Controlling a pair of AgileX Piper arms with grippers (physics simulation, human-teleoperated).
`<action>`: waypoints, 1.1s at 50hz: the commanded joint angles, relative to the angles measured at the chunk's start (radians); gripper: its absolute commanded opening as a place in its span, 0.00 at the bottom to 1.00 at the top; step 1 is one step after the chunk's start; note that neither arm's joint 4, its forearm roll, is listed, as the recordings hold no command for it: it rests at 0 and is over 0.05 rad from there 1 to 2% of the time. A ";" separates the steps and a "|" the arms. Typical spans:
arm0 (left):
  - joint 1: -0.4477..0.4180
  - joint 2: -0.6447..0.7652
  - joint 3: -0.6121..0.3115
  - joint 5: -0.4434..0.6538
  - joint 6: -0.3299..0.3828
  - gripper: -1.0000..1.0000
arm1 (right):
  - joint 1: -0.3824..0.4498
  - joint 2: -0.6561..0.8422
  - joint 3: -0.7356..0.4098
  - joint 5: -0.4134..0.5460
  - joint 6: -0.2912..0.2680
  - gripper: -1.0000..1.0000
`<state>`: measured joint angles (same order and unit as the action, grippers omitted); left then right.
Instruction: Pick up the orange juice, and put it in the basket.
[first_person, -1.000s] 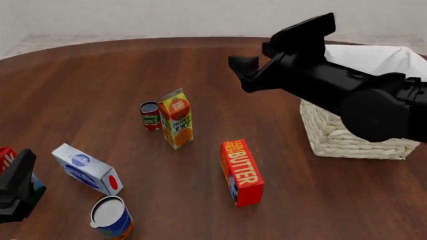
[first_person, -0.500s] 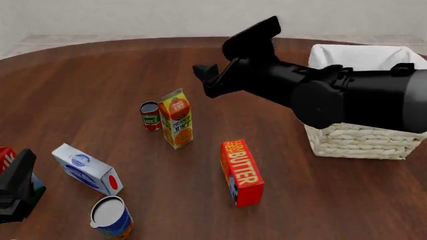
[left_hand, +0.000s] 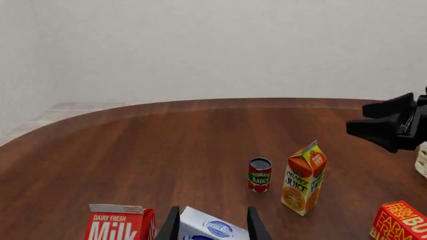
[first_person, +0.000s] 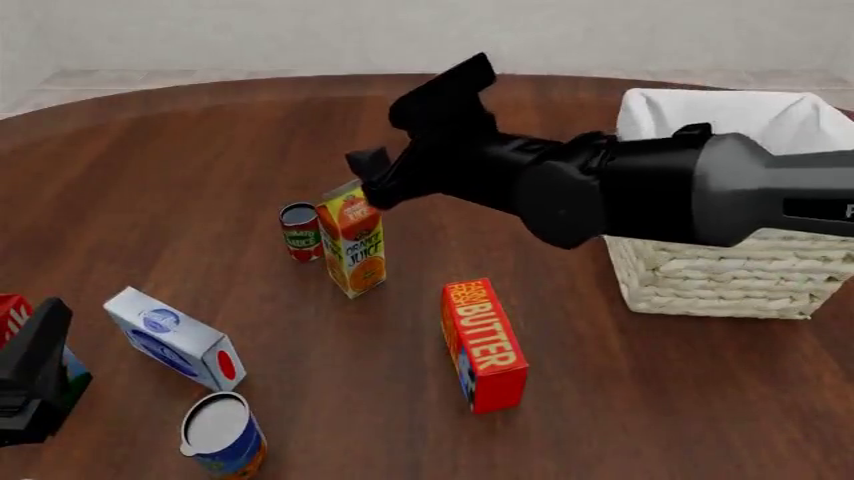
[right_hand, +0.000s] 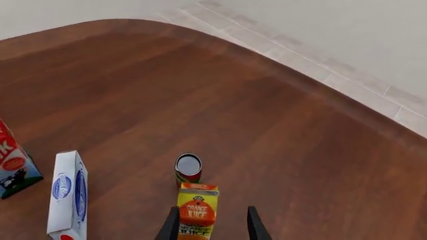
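Observation:
The orange juice (first_person: 352, 240) stands upright mid-table, a yellow and orange gable-top carton; it also shows as the orange juice (left_hand: 303, 177) and the orange juice (right_hand: 197, 212). My right gripper (first_person: 403, 130) hovers just above and behind its top, open, with nothing held. In the right wrist view the right gripper (right_hand: 211, 225) has its fingers apart and the carton shows below the gap. The basket (first_person: 707, 275), pale wicker with white lining, sits at the right, partly behind my right arm. My left gripper (first_person: 34, 370) rests open at the front left, far from the juice.
A tomato sauce can (first_person: 302, 231) stands right beside the juice on its left. A red butter box (first_person: 483, 343) is in front to the right. A white-and-blue carton (first_person: 174, 338), a blue-labelled can (first_person: 224, 433) and a milk carton (first_person: 11, 315) crowd the front left.
My right arm has swung left and down from beside the basket to just over the juice carton. The left arm and all objects have stayed put.

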<state>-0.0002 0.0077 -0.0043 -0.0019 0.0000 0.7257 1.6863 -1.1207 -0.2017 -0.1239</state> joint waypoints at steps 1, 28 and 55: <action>0.000 0.000 0.000 0.000 0.000 1.00 | 0.044 0.041 -0.029 0.015 0.023 1.00; 0.000 0.000 0.000 0.000 0.000 1.00 | 0.015 0.178 -0.075 0.006 0.017 1.00; 0.000 0.000 0.000 0.000 0.000 1.00 | 0.024 0.271 -0.131 0.010 0.031 1.00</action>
<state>-0.0002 0.0076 -0.0043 -0.0019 -0.0001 0.7382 1.9381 -1.2402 -0.1922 -0.1057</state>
